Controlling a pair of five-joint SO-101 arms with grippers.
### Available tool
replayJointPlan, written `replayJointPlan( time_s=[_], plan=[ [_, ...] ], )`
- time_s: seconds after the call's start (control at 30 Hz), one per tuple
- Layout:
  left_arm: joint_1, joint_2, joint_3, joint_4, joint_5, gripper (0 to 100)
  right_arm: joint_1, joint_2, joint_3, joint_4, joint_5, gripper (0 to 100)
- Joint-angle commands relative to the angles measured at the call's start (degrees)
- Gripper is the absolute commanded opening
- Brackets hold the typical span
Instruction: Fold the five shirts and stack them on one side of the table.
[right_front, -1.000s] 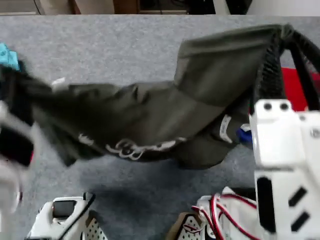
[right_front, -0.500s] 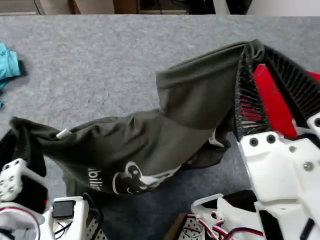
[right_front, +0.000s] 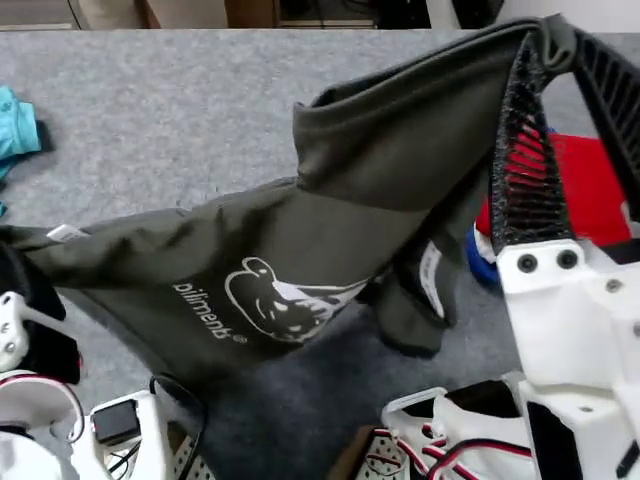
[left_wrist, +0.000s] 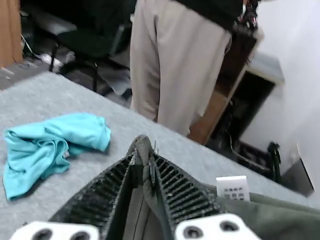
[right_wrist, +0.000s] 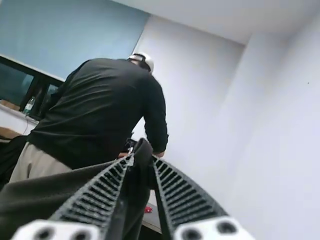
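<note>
1. Two pinch points on one olive shirt (right_front: 300, 260), one for each arm.
2. At the right gripper (right_wrist: 142, 150): jaws squeezed together on a bunched fold of olive fabric, with ridged black fingers (right_wrist: 95, 192) pressed against the cloth from both sides.
3. At the left gripper (left_wrist: 145, 152): jaws likewise clamped on a thin ridge of the same shirt, close to a white sewn-in label (left_wrist: 233, 187).
4. Underneath: a grey, felt-like table (right_front: 180, 110), with a dark shadow on it near the front edge.
5. On that table: a crumpled teal shirt (left_wrist: 50, 142) at the far left, well apart from the olive one; a red shirt (right_front: 585, 185) on the right side, partly behind the right arm, with a bit of blue cloth (right_front: 478, 258) just beside it.
6. Around the table: wooden cabinets (right_front: 250, 12) past the far edge, and a white wall (right_wrist: 280, 125) in the right wrist view.
7. As for the olive shirt itself: stretched slantwise between the two grips, high at the far right, low at the near left. Front side up, with a white print (right_front: 275, 300) of a figure and lettering across the middle. Loose folds hanging under the right-hand grip. Impossible to tell whether the lowest edge touches the table.
</note>
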Motion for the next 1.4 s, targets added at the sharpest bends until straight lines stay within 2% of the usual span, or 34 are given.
replayJointPlan(
  time_s=[0.0,0.37,0.47,0.6,0.7,0.8,0.9,1.03,1.2,1.37],
  plan=[
    [-1.1,0.0,-0.3,-1.8,0.1,2,-0.7,0.0,0.2,-1.9,0.5,0.2],
    [-0.9,0.0,-11.1,4.2,3.7,2,-0.8,-1.8,0.3,-1.5,0.5,0.2],
    [-0.9,0.2,-9.7,5.0,3.7,2,-0.8,-1.8,3.1,0.6,0.4,0.2],
    [-0.9,0.5,-3.1,2.5,3.7,2,-0.7,-1.8,14.4,0.8,0.3,0.2],
    [-1.0,0.5,6.0,-6.0,3.7,2,-0.7,-1.8,24.3,-2.9,0.4,0.2],
    [-1.1,0.5,17.8,-18.3,3.7,2,-0.5,-1.8,35.6,-10.9,0.4,0.2],
    [-1.0,0.7,30.9,-34.5,3.7,2,1.8,-1.8,48.1,-21.8,0.1,0.2],
    [-0.9,2.9,45.7,-55.4,3.3,2,5.1,-1.8,67.8,-41.6,0.1,0.2],
    [1.1,12.6,49.0,-63.5,3.3,2,7.0,0.9,86.4,-62.9,0.4,0.2],
    [3.3,24.6,49.0,-73.0,3.6,2,7.0,9.4,88.3,-68.7,0.0,0.2]
  ],
)
